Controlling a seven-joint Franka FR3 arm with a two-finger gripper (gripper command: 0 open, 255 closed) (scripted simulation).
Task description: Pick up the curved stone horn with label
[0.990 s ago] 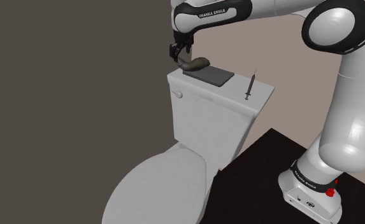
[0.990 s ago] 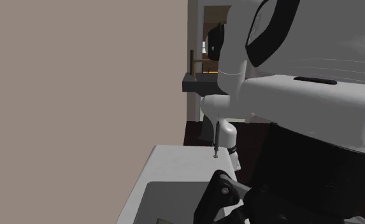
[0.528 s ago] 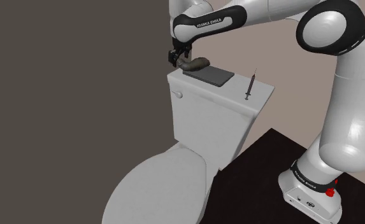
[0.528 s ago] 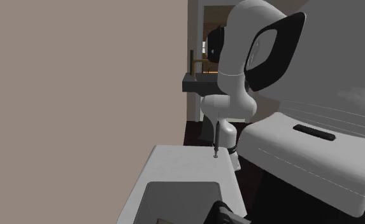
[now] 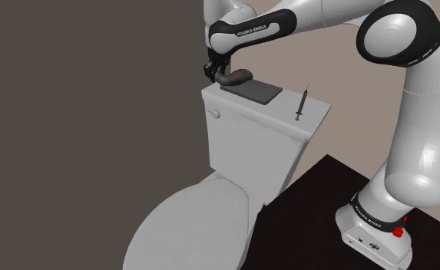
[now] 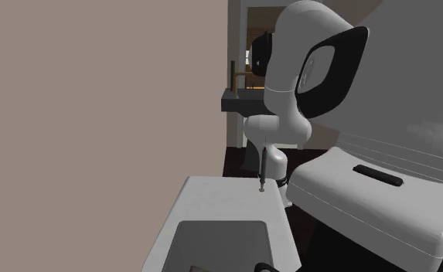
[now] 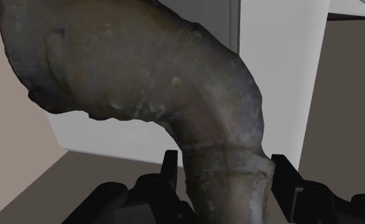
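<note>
1. The claw [image 5: 216, 74] hangs at the far corner of the toilet tank's lid [image 5: 245, 106], pointing down from the white arm's wrist.
2. In the wrist view the claw [image 7: 225, 167] is partly closed. Its two black fingers [image 7: 170, 168] stand on either side of the horn's narrow end.
3. The curved stone horn [image 7: 174, 83] is mottled grey-brown. From the claw it bends away and widens into a rough, broken-looking mouth.
4. In the shoulder view the horn [image 5: 236, 77] lies low on the tank lid, with one end in the claw and the rest stretching out beside it.
5. A dark flat slab [image 5: 251, 90] lies on the lid just beside the claw and touches the horn's free end.
6. A thin pointed tool [image 5: 302, 102] lies well apart from the claw, beyond the slab and near the lid's other end.
7. Below the claw and the tank, the toilet's closed seat cover [image 5: 195, 222] faces up.
</note>
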